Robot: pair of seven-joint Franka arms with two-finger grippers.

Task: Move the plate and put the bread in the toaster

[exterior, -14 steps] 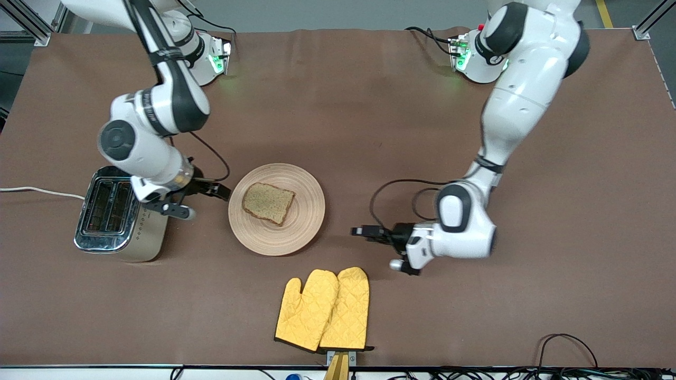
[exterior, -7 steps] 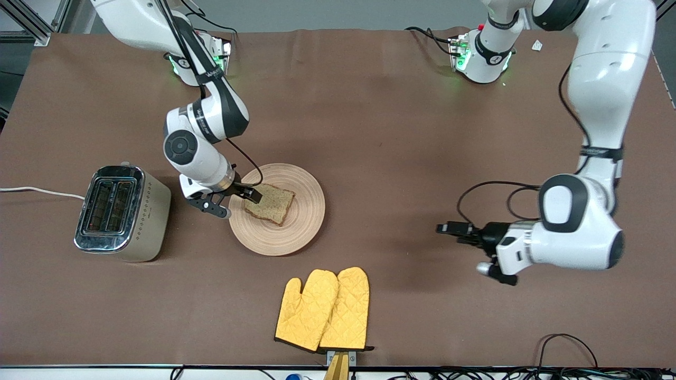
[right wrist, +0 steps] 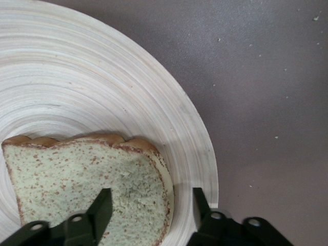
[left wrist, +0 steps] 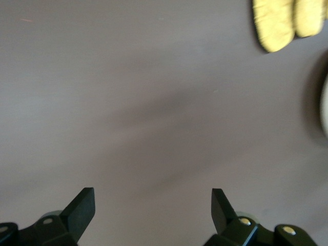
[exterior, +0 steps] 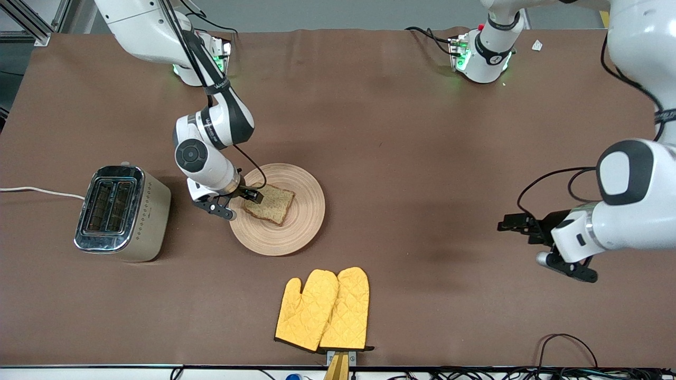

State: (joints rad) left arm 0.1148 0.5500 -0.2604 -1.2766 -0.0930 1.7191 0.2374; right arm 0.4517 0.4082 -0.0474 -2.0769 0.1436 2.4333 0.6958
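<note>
One slice of brown speckled bread lies flat on the round wooden plate, which sits on the brown table near its middle, just beside the toaster's end of the work area. The right gripper is down at the slice's edge toward the right arm's end of the table. In the right wrist view its two dark fingers straddle a corner of the bread, one fingertip over the crumb and the other over the bare plate rim just outside the crust; the jaws stand apart with the corner between them, and whether they are already pressing on the slice cannot be told.

Beside the plate, toward the right arm's end, the cream-sided toaster stands upright with its two chrome-framed slots facing up and its white cord trailing off the table edge. A pair of yellow quilted oven mitts lies nearer to the front camera than the plate, close to the table's edge.

Well apart from all of this, the left gripper hangs over bare tabletop at the left arm's end, its fingers spread wide and holding nothing, the arm drawing away from the plate.
</note>
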